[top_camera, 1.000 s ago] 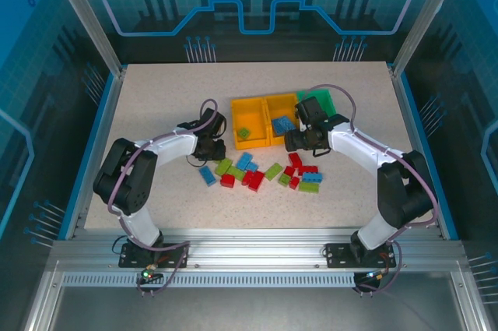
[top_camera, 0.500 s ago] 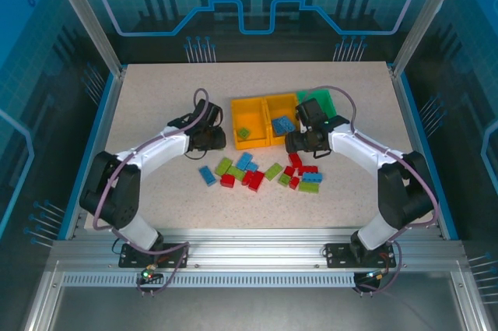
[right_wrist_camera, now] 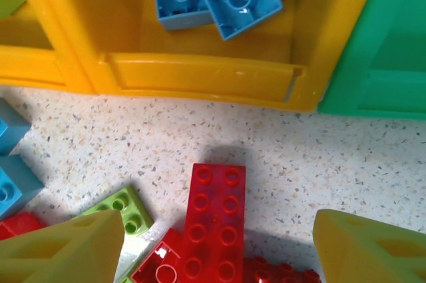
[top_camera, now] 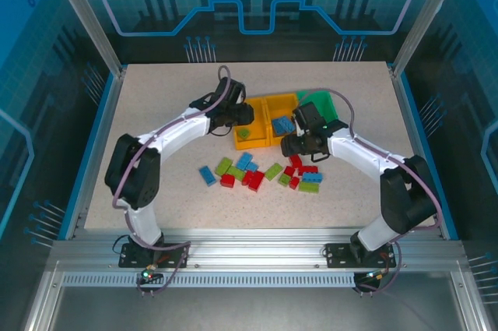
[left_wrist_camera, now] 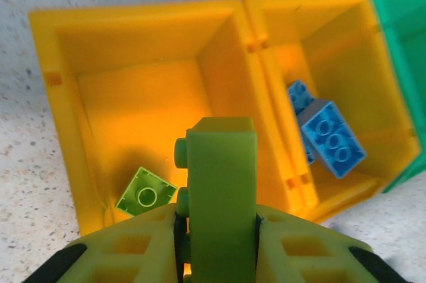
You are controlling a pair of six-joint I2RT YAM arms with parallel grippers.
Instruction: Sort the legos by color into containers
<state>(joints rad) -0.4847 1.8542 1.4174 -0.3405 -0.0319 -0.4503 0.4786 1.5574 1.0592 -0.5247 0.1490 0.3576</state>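
early days: one green piece (left_wrist_camera: 146, 194) in the left yellow bin (left_wrist_camera: 60, 116), blue bricks (left_wrist_camera: 329, 138) in the middle bin (left_wrist_camera: 313, 10), the pile (top_camera: 264, 174) left on the table (top_camera: 156, 89). your left gripper (left_wrist_camera: 216, 243) pinches a green brick (left_wrist_camera: 221, 176) over the left yellow bin; your right gripper (right_wrist_camera: 219, 243) gapes above a red brick (right_wrist_camera: 214, 210). a second ago your left arm hung by the pile.

Three containers (top_camera: 267, 125), two arms (top_camera: 175, 135), about eighteen legos (top_camera: 273, 171)

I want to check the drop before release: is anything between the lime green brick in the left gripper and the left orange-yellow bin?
Nothing visible. The left gripper holds the lime green brick over the open-topped left orange-yellow bin; one loose green brick lies on its floor.
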